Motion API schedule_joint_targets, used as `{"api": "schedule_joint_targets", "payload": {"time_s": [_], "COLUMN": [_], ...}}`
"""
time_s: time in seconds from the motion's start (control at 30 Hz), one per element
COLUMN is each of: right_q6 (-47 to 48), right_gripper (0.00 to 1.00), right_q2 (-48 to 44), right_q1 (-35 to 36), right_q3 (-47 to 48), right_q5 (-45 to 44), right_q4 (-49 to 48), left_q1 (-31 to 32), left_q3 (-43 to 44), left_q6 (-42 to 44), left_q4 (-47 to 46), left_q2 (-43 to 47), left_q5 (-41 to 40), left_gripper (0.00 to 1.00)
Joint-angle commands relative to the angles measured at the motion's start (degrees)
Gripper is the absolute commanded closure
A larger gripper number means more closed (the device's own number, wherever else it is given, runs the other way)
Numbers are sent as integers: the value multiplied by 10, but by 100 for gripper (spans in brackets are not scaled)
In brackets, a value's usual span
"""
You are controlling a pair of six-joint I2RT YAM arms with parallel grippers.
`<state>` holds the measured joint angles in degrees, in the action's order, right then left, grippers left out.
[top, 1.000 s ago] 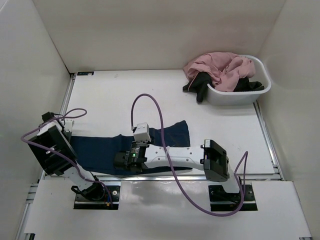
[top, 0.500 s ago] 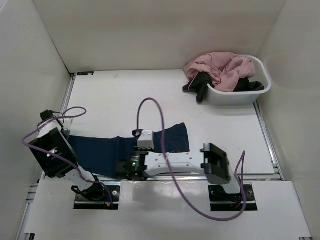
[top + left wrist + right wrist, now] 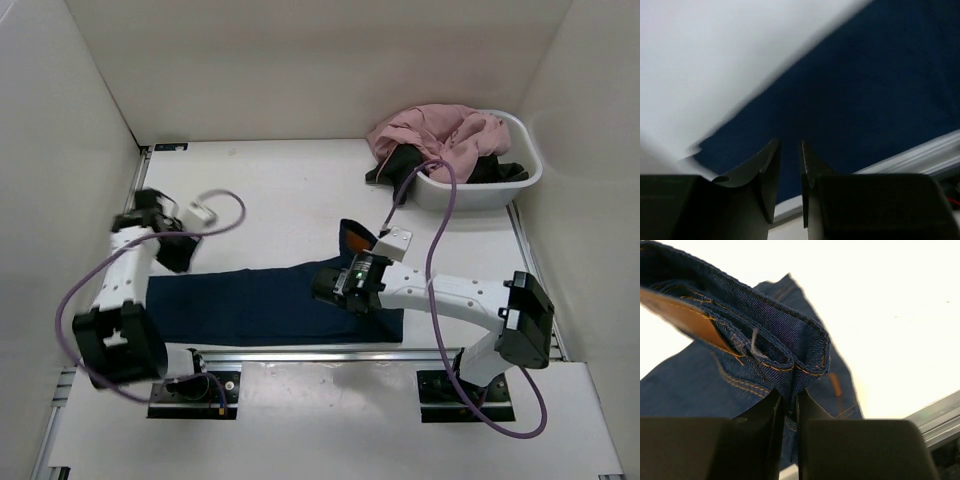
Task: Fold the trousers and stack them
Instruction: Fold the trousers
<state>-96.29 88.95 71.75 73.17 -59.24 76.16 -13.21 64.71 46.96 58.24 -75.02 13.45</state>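
Note:
The dark navy trousers (image 3: 250, 305) lie lengthwise along the near edge of the table. My right gripper (image 3: 325, 283) is shut on the waistband and holds the waist end up, so the tan patch (image 3: 360, 240) shows. In the right wrist view the folded waistband (image 3: 765, 325) is pinched between my fingers, with the tan patch (image 3: 685, 315) at the left. My left gripper (image 3: 177, 255) hovers at the far corner of the leg end. In the left wrist view its jaws (image 3: 789, 150) stand almost together, with nothing between them and navy cloth (image 3: 865, 90) below.
A white basket (image 3: 470, 195) stands at the back right, holding a pink garment (image 3: 440, 135) and a black garment (image 3: 400, 170) that hangs over its left rim. White walls close in the table on three sides. A metal rail (image 3: 300, 352) runs along the near edge.
My right arm has swung right and away from the near edge, lifting the waist end. My left arm has risen from the leg end and moved right and back, its jaws opening a little.

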Motion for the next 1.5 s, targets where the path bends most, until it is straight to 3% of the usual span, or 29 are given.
{"api": "schedule_joint_targets", "payload": {"time_s": [0.0,0.07,0.2,0.43,0.67,0.8,0.9,0.97,1.03,1.07,1.2,1.33,1.47], "right_q6": [-6,-11,-4,41,180,291,429,443,368,317,230,207,271], "right_gripper": [100,100,100,100,100,100,100,100,100,100,100,100,100], "right_q2": [-44,-56,-62,-83,-88,-74,-35,14,80,106,184,264,288], "right_q1": [-47,-64,-97,-178,-286,-297,-259,-207,-158,-147,-99,-57,-18], "right_q3": [-26,-44,-57,-69,-32,42,139,211,259,308,319,360,351], "right_q5": [-26,-26,-26,-63,-162,-218,-231,-231,-231,-231,-171,-149,-115], "right_q4": [92,92,92,92,76,38,-14,-25,16,90,85,66,-47], "left_q1": [89,145,172,212,236,236,236,236,236,236,236,221,196], "left_q3": [-116,-171,-180,-93,17,61,61,61,67,67,78,84,89], "left_q6": [-5,-38,-92,-156,-199,-224,-230,-230,-242,-242,-253,-259,-265], "left_q4": [23,-20,-82,-146,-152,-124,-110,-110,-105,-105,-105,-100,-100], "left_q2": [-32,-48,-113,-221,-332,-362,-362,-372,-377,-377,-390,-402,-425], "left_q5": [-14,-82,-127,-142,-130,-106,-79,-79,-73,-68,-86,-83,-76], "left_gripper": [67,67,68,68,69,69,69,69,70,70,70,70,73]}}
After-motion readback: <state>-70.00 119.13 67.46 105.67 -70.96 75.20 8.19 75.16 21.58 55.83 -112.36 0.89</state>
